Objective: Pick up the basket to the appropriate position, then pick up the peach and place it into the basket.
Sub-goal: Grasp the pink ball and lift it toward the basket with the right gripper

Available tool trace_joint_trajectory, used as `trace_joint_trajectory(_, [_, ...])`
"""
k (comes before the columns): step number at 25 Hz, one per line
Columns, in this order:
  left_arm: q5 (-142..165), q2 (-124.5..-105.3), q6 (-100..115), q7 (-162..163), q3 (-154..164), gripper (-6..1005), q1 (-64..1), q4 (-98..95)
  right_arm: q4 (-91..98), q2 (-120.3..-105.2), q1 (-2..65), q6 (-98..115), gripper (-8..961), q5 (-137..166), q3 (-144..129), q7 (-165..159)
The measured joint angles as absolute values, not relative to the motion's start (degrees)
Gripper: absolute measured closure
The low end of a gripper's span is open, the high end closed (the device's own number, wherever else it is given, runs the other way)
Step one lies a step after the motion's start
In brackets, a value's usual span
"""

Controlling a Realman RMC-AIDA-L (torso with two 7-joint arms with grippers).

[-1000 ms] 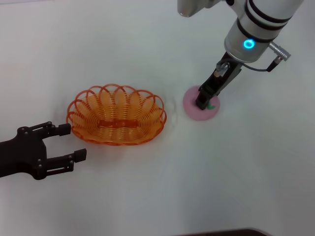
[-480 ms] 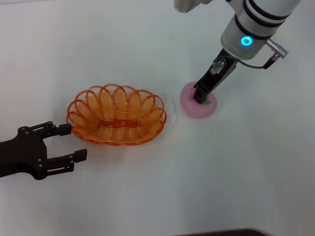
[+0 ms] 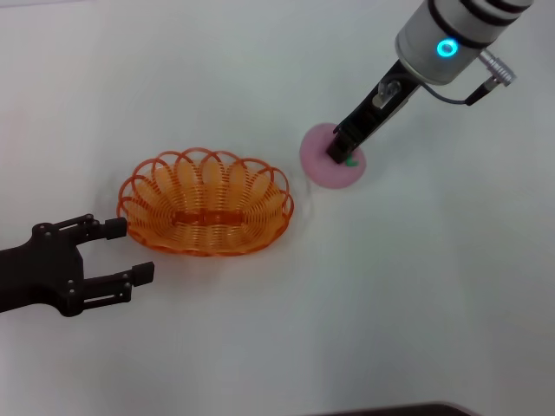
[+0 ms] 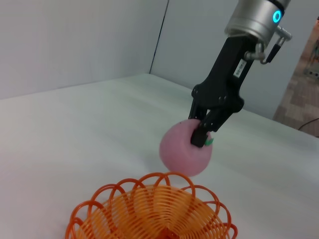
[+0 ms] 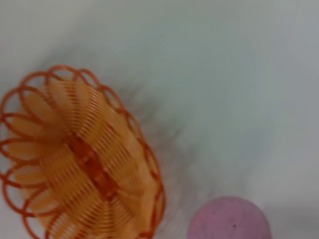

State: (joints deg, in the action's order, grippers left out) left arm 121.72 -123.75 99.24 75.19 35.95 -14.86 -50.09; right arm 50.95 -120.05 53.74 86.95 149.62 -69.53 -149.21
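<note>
Transfer step of the task. The right gripper [image 3: 340, 153] held the peach [image 3: 327, 159] pinched between its fingers, clear of the tabletop [image 3: 416, 286] as the left wrist view showed [image 4: 183, 148], beside the basket's [image 3: 206, 204] right end and not yet over it. The basket sat upright on the tabletop with its long axis running left to right, and appeared already placed. The next move, as judged, called for carrying the peach leftward until it hung over the basket's middle, lowering it past the looped rim, and only then parting the fingers; a release near the rim could let the round fruit roll out. The right arm [image 3: 451, 35] reached in from the upper right, its wrist tilted so the fingers sloped down and leftward onto the peach's top, near the green leaf mark. The left gripper [image 3: 121, 253] rested low, just beside the basket's left end, its 2 fingers spread and holding nothing.
</note>
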Motion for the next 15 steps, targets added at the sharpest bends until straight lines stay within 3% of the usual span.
trace_joint_trajectory(15, [121.7,-123.68,99.8,75.4,36.0,207,-14.9,-50.2,56.6,-119.6,50.2,92.8,842,140.2,-62.4,-138.8])
